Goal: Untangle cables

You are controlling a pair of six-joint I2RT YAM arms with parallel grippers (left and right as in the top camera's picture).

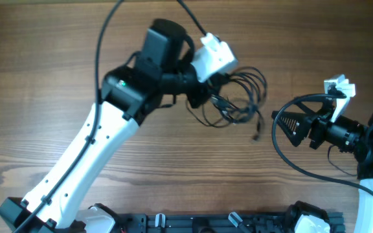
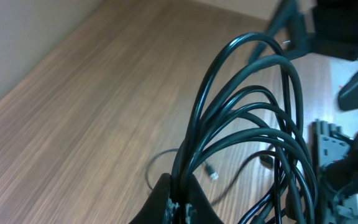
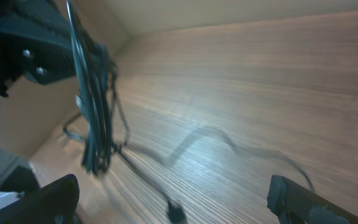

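While the left gripper (image 2: pixel 178 198) is pinched shut on the cables (image 2: pixel 253 99), the loops fan out from its jaws as one knotted bundle. The bundle is raised off the table (image 1: pixel 57 52), with a few strands and a plug (image 1: pixel 256 136) dangling above the wood. Well apart to the right, the right gripper (image 1: pixel 282 128) faces the bundle, fingers spread, holding nothing. By my reading, untangling has barely begun: no strand lies separated, so nearly all the sorting is left.
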